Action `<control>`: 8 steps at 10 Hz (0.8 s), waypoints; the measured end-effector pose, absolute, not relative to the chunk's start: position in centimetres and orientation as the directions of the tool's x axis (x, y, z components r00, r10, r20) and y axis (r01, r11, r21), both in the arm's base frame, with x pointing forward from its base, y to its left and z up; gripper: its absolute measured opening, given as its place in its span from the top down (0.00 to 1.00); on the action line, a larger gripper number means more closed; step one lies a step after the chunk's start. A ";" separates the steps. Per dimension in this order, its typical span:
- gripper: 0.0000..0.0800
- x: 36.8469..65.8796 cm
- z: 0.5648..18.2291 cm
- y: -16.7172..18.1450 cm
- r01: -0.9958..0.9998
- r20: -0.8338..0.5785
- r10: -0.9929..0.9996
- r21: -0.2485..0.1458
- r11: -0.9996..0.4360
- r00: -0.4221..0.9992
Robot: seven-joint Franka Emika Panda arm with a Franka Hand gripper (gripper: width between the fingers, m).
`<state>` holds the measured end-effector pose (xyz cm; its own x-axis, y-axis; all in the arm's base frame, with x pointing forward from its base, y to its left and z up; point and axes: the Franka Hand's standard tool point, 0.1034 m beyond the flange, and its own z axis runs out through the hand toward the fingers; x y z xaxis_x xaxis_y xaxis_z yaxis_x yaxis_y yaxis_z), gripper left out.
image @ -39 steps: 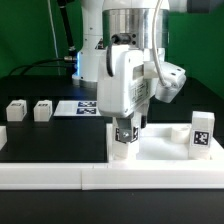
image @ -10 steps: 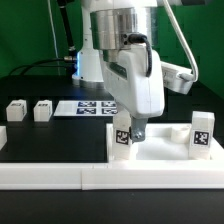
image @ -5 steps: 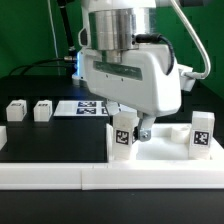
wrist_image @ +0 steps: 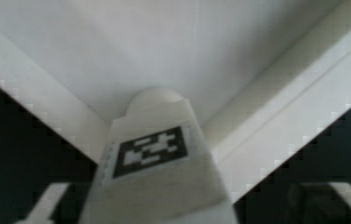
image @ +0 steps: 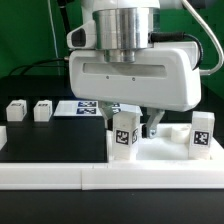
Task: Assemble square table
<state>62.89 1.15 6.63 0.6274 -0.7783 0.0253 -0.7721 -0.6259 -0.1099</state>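
Note:
The square table's flat white panel [image: 165, 152] lies on the black table on the exterior view's right. One white tagged leg [image: 124, 136] stands upright near the panel's left edge. My gripper [image: 136, 124] hangs straight over it, with a finger on each side of the leg. In the wrist view the leg [wrist_image: 154, 150] rises between the two fingertips [wrist_image: 328, 202]. A dark gap shows between the leg and that fingertip, so my gripper [wrist_image: 186, 206] is open around the leg. A second leg [image: 203, 133] stands on the panel's right side.
Two more small tagged legs [image: 15, 110] [image: 42, 108] sit at the far left. The marker board [image: 84, 107] lies behind, partly hidden by my hand. A long low white rail [image: 55, 176] runs along the front. A green backdrop stands behind.
My hand has turned about its vertical axis, so its broad face now fills the exterior view. The leg it was open around 3.9 s ago stands on the panel, in the same spot.

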 end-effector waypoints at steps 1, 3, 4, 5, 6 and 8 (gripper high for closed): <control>0.58 62.6 6.4 0.8 -0.805 0.016 -0.810 -0.102 -0.585 0.587; 0.64 62.5 6.6 0.1 -0.931 -0.023 -0.933 -0.084 -0.356 0.359; 0.64 62.4 6.6 -0.4 -0.969 -0.043 -0.969 -0.061 -0.239 0.242; 0.64 62.4 6.7 -0.3 -0.999 -0.081 -0.997 -0.032 0.001 0.002; 0.64 62.7 6.4 -0.1 -0.981 -0.106 -0.976 -0.018 0.192 -0.189; 0.64 62.8 6.3 -0.1 -0.917 -0.116 -0.910 -0.002 0.400 -0.397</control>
<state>62.82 -0.11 6.33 -0.3971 -0.9105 -0.1155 -0.9165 0.4000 -0.0024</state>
